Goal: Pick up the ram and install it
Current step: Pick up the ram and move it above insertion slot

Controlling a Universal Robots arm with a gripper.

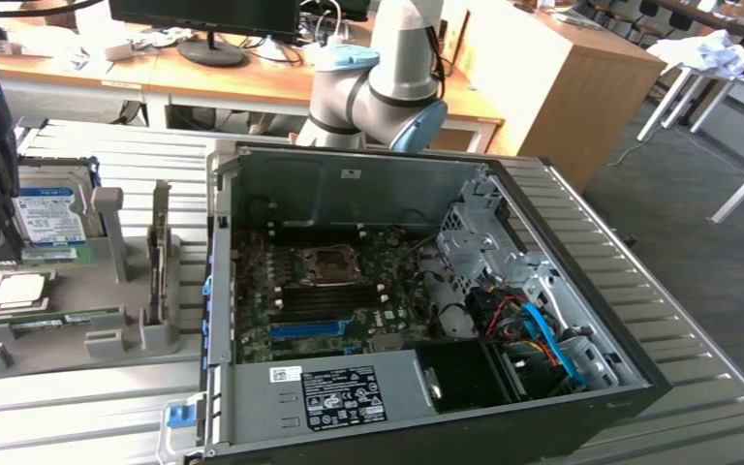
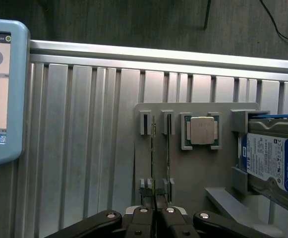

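A: Where is the ram (image 2: 153, 148) being held?
B: On edge above a grey rack (image 2: 198, 168) (upright, so its thin top is being offered), and it is being pinched by the narrowed claw (image 2: 156, 214).

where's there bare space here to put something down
Bare ribbed table between the blue-framed screen and the grey holder; also the strip along the computer case on the exterior view's right. Crowded: the holder, with chip, hard drive and the hand shut on a ram stick.
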